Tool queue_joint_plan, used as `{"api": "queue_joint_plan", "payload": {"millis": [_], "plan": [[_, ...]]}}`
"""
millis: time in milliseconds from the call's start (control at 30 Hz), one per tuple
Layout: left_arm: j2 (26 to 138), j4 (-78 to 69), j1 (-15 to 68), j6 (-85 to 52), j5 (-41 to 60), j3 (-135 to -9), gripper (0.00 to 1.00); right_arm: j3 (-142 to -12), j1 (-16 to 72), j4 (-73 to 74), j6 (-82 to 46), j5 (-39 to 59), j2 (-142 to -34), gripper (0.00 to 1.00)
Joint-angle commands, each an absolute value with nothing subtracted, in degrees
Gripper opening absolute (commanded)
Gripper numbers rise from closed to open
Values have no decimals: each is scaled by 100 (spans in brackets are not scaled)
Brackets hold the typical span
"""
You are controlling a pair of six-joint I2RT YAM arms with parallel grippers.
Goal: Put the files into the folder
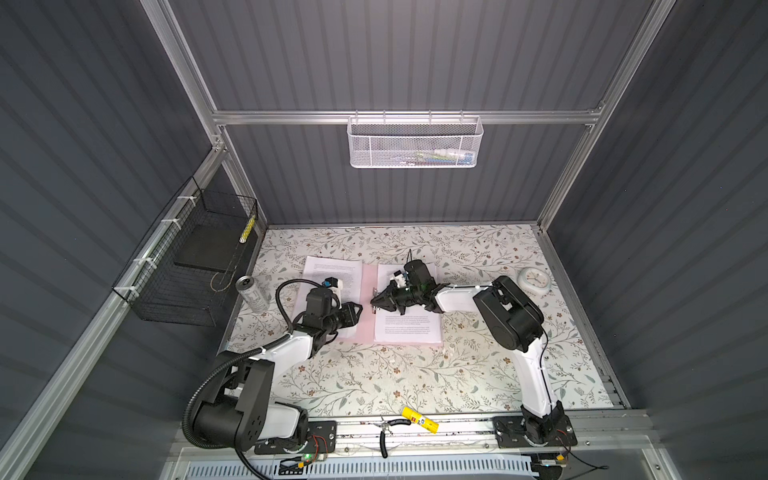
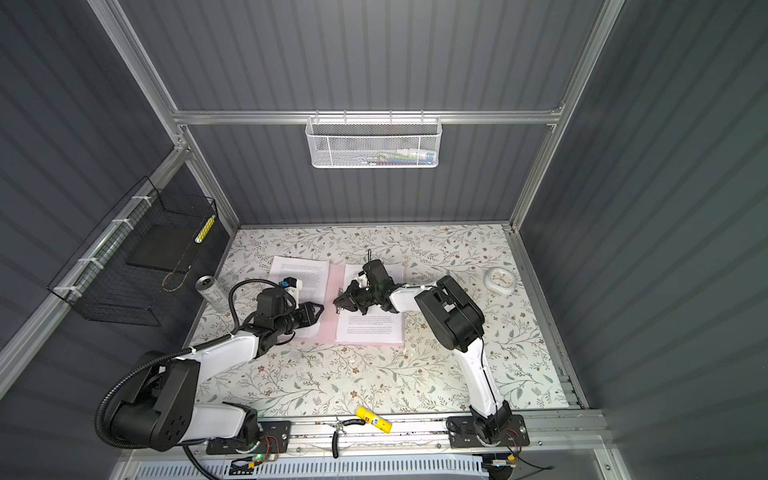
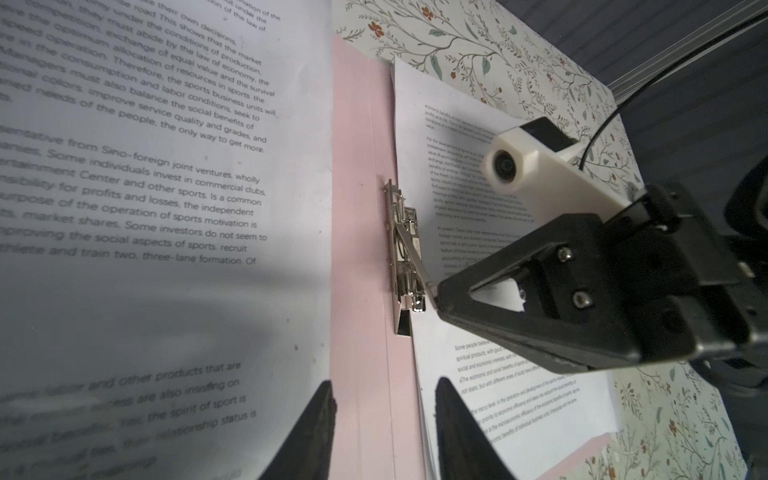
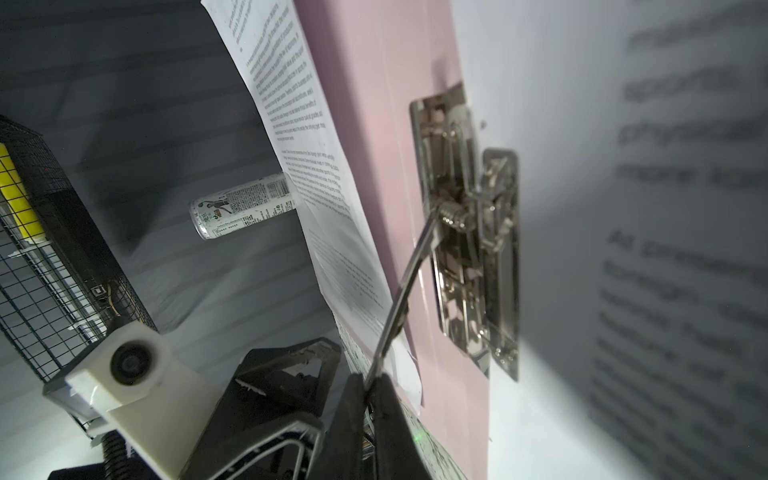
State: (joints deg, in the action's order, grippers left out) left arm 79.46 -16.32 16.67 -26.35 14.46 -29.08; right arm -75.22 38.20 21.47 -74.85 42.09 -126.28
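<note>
Fastening step, I judge: the right pincer (image 4: pixel 374 386) grips, narrow, the thin lever (image 4: pixel 405 291) of the silver metal clip (image 3: pixel 405 249); the left pincer (image 3: pixel 384 399) hovers beside the clip, half parted, empty. The flat pale pink folder (image 3: pixel 357 208) lies open on the floral surface (image 1: pixel 374 382), white printed files (image 1: pixel 409 328) on both flaps either side of the clip. Next, swing the lever down without shifting paper.

Pale pink folder (image 1: pixel 368 276) lies open and flat, mid counter (image 1: pixel 415 374). White printed left sheets (image 1: pixel 332 270) on its left half, right sheets (image 1: pixel 407 328) on right half, inner edge at metal clip (image 3: pixel 405 249) nr spine, clip lever tilted up.
</note>
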Motion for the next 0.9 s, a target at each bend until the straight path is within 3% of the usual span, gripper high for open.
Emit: {"api": "queue_joint_plan", "payload": {"millis": [0, 600, 867], "plan": [[8090, -1746, 1618, -2509, 1362, -2841, 41, -7438, 3789, 2288, -7497, 4224, -12602, 10], [8594, -2097, 1618, -2578, 1382, -2858, 39, -7374, 3460, 1661, -6888, 4455, -12436, 8], [9001, -2118, 1618, -2756, 1193, -2926, 30, -7472, 3350, 987, -6413, 4571, -12488, 5]]}}
